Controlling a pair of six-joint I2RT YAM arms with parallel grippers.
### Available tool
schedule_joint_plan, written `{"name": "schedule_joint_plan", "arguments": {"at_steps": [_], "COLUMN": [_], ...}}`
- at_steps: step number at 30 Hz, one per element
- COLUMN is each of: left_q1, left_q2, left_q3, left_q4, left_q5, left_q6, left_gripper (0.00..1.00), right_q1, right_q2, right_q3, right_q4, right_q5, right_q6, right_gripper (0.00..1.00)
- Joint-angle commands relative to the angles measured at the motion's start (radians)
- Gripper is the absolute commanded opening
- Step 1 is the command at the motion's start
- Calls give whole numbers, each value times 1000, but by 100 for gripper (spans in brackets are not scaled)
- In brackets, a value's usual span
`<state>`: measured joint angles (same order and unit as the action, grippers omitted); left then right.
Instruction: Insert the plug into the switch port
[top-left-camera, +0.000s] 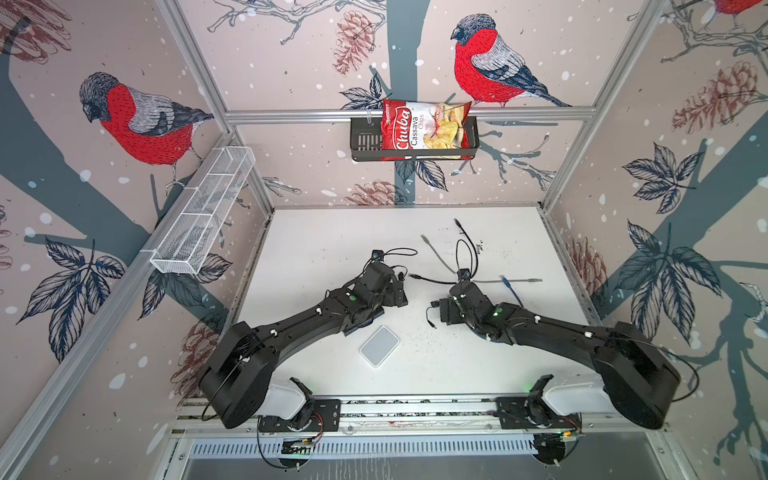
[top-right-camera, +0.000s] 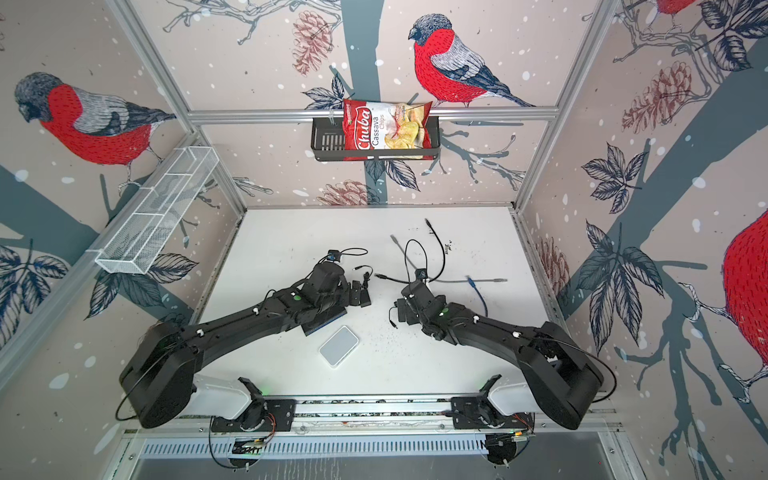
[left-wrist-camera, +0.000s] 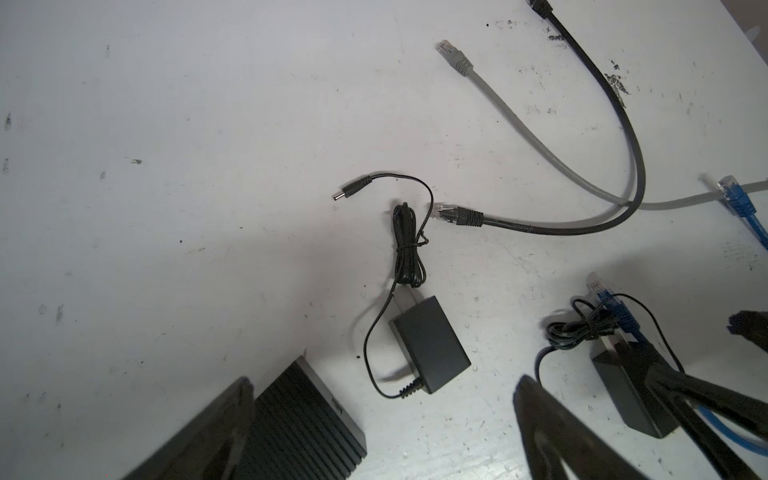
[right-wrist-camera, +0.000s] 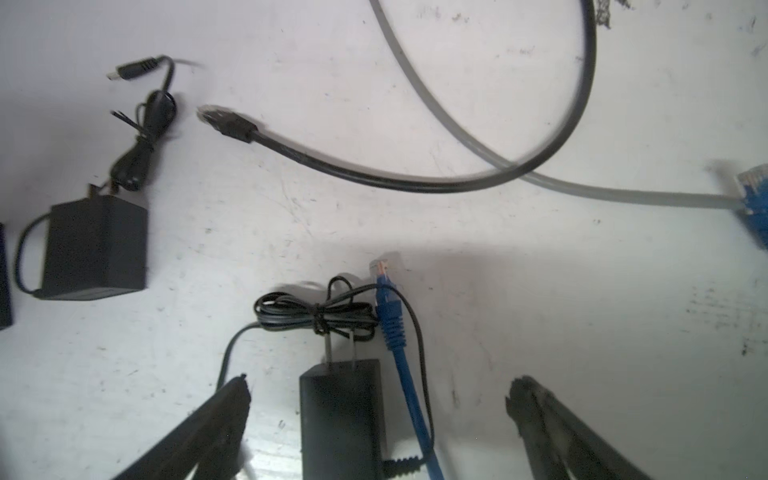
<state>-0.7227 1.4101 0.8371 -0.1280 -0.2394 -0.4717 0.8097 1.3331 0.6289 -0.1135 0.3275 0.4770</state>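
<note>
Left gripper and right gripper spread apart, empty, plug on table, clear tip, ribbed black boot, black cable

black arms, white base housings, green status lights, looped black cables, white clips

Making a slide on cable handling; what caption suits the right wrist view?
Open right gripper above a black power adapter and blue Ethernet cable on the scuffed white table.
</note>
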Motion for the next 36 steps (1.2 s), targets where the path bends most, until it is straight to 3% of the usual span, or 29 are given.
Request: {"name": "schedule_joint_plan", "arguments": {"at_steps": [1, 5, 11, 23, 27, 36], "left_q1": [-3, -4, -4, -3, -3, -3], "left_q2": [9, 6, -8, -136, -174, -202], "left_q3": [13, -3, -31, -164, -221, -245], "left_q4": [-28, 22, 78, 200, 291, 323], "left_q5": [-5, 12, 23, -41, -53, -62], "left_q6": [-32, -45, -75, -132, -123, -127], "left_gripper": [96, 96, 96, 96, 95, 95], "right_q1": [38, 111, 132, 141, 145, 162], "right_q2": [-32, -36, 62, 253, 280, 329], "right_q3": [13, 40, 75, 157, 168, 185], "right_q4": [-5, 1, 29, -9, -24, -61], "right_q5": [-26, -42, -126, -147, -152, -145], "right_q6": [-59, -122, -118, -127, -130, -133], "right_gripper": [99, 93, 67, 46, 40, 30]}}
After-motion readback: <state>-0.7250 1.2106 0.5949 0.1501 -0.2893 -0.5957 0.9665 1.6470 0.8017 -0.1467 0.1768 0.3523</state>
